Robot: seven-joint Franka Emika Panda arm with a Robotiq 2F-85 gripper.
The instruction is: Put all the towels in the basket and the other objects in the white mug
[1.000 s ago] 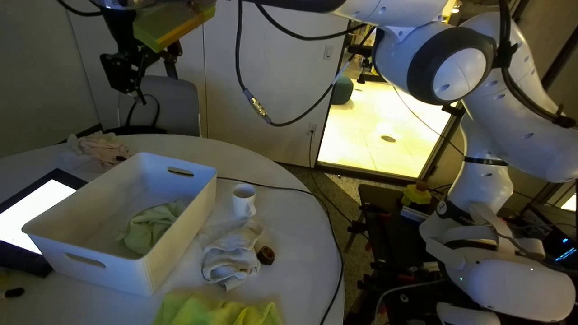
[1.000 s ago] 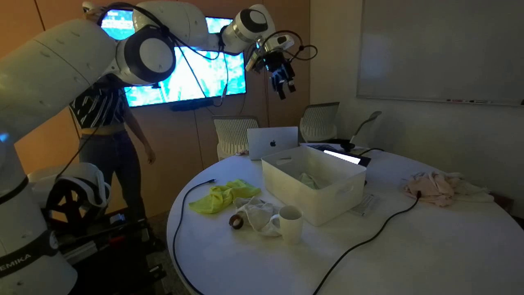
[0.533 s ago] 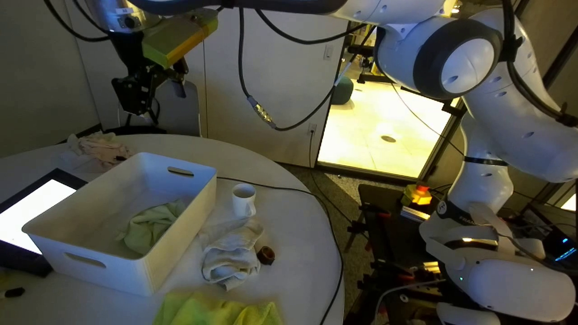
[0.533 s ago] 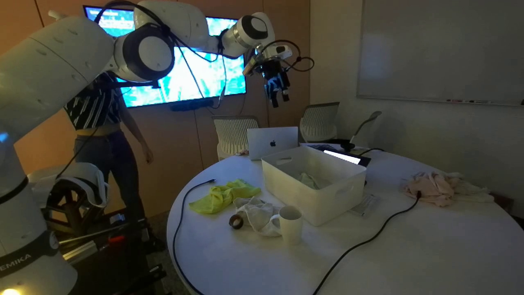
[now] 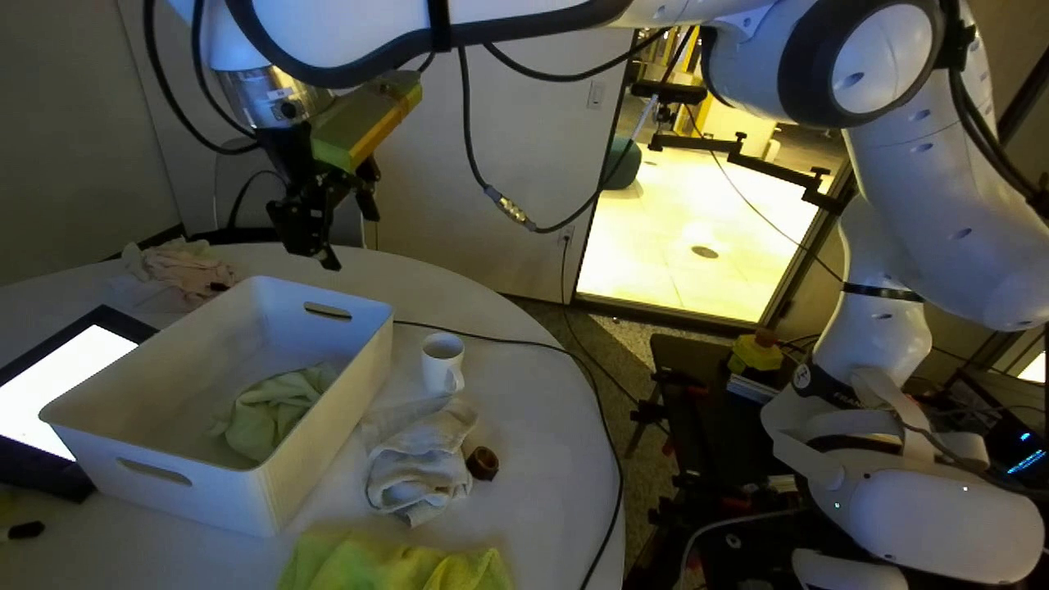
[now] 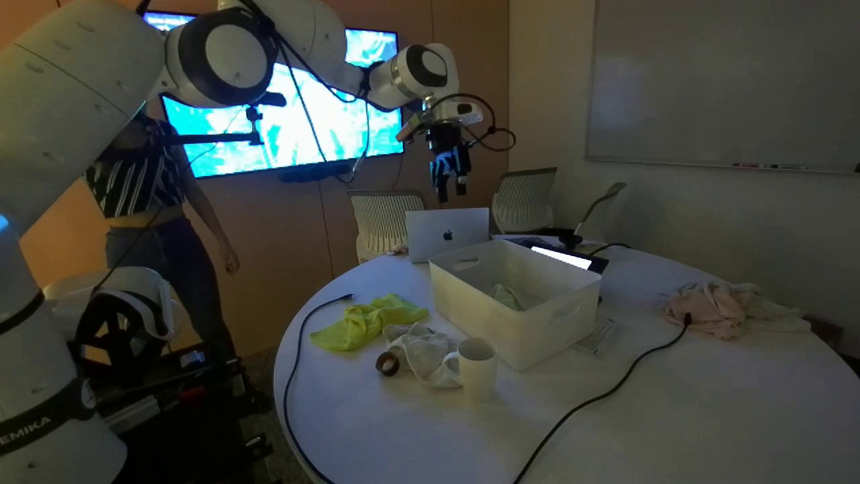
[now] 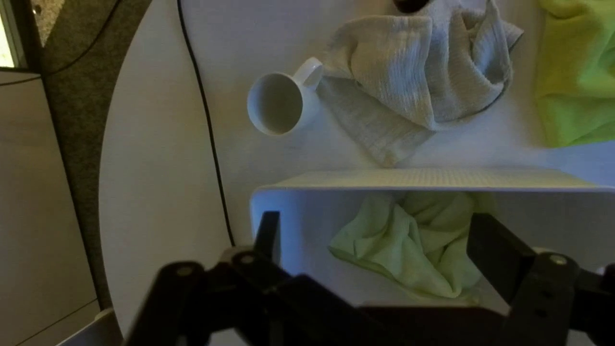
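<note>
Tabletop: loading the white basket seems the step in hand. Gripper hangs above rim level, spread wide, empty; next, probably: shift over, pinch a raised fold of the whitish-grey towel outside. Yellow-green towel rumpled there too; pale green towel crumpled inside. White mug, upright, and small brown ring: just beside whitish-grey towel.

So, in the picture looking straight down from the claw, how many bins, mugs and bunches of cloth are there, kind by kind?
Bins: 1 (white bin)
Mugs: 1 (white mug)
Bunches of cloth: 3 (pale green cloth in the white bin; greyish cloth and yellow-green cloth on the table)
Total: 5
</note>
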